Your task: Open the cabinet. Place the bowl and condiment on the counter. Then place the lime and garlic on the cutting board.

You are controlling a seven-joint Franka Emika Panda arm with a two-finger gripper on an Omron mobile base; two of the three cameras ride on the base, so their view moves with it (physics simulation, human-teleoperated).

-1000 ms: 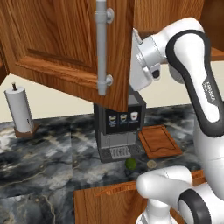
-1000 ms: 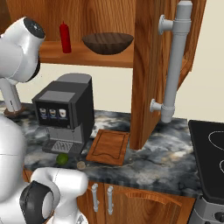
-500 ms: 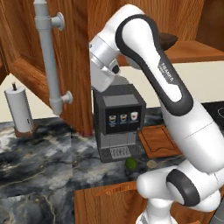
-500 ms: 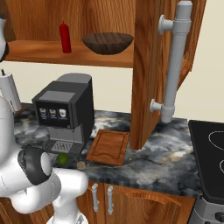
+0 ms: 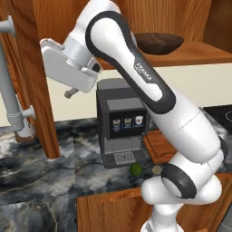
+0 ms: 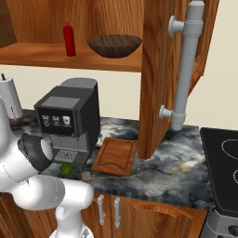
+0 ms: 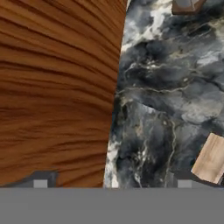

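2 base views flank the counter (image 6: 186,162); hand view looks down.

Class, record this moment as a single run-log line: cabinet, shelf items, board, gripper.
cabinet: open | bowl, condiment: on shelf | lime, garlic: counter | cutting board: bare | gripper: open

Bright, even light; soft shadows — hand view perhaps blurred.
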